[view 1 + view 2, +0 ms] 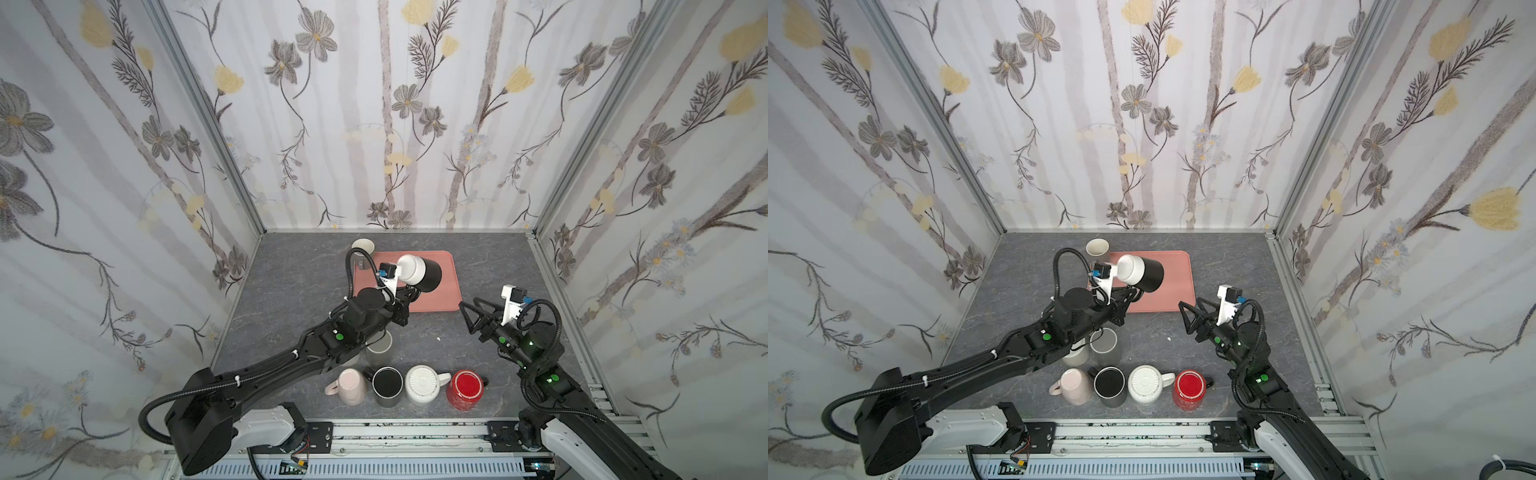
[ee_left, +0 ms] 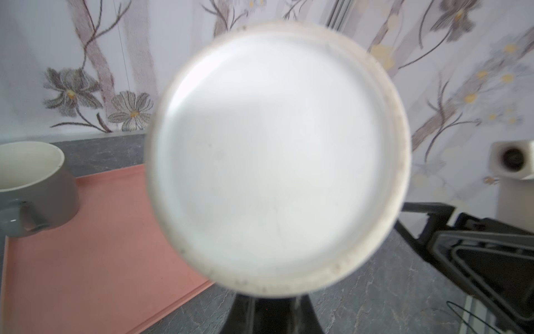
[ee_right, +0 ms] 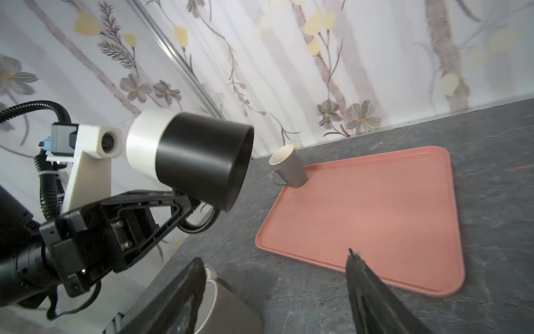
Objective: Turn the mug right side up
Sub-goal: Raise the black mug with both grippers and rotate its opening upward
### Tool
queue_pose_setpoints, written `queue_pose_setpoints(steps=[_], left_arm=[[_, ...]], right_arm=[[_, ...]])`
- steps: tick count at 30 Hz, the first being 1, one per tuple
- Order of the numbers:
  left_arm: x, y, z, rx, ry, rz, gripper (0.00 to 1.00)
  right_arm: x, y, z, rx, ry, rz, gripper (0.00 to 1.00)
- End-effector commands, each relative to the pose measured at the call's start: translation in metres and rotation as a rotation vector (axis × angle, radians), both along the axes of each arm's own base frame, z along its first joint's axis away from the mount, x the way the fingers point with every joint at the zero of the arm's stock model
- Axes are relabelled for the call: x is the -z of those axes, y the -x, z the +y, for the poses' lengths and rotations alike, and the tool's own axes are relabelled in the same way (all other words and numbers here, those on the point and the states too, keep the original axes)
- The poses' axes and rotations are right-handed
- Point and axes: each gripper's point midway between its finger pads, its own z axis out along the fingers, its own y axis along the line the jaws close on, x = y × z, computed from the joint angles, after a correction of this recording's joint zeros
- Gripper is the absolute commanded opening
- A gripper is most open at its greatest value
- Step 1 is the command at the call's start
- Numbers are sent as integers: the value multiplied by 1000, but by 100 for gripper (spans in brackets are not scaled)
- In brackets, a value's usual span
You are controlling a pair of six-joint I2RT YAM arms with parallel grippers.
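Mid-flip: the left tool [image 3: 189, 204] is clamped shut on the handle of the mug [image 3: 190, 162], which hangs on its side in the air over the middle of the tray [image 3: 375, 202], mouth pointing sideways and not yet upright. The right tool [image 1: 466, 319] waits near the tray's right front corner, fingers spread and empty.

We judge the pinch on the handle alone to be the weak point. The body's weight could swing the mug in the tool as the wrist turns, or tip it on landing. A low turn might also clip the tray's rim or the grey mug [image 1: 362, 247] at its far corner.

The left wrist view shows little but the mug's white base. The right wrist view alone shows the grip and the open mouth. Only the top views show the row of mugs [image 1: 422, 384] at the front of the surface [image 1: 291, 291].
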Motion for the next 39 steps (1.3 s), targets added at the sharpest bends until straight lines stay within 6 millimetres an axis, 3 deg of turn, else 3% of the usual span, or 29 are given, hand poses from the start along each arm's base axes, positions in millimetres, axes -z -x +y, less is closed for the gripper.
queue_pose_setpoints(steps=[1, 7, 16, 21, 27, 35, 39], left_arm=[[-72, 16, 6, 85, 268, -152, 0], [-104, 44, 18, 209, 407, -250, 0], [-119, 67, 20, 315, 467, -291, 0], [-118, 69, 22, 319, 467, -286, 0], [-118, 72, 28, 303, 480, -290, 0], [-118, 72, 26, 315, 494, -281, 0], [-115, 69, 24, 313, 487, -261, 0]], right_arm=[[-41, 23, 27, -173, -126, -134, 77], [-72, 42, 68, -372, -218, -204, 77], [-111, 54, 103, -518, -310, -277, 70], [-122, 60, 118, -579, -345, -297, 58], [-134, 65, 120, -606, -427, -317, 37], [-136, 67, 126, -612, -451, -305, 19], [-139, 66, 129, -609, -452, -296, 0]])
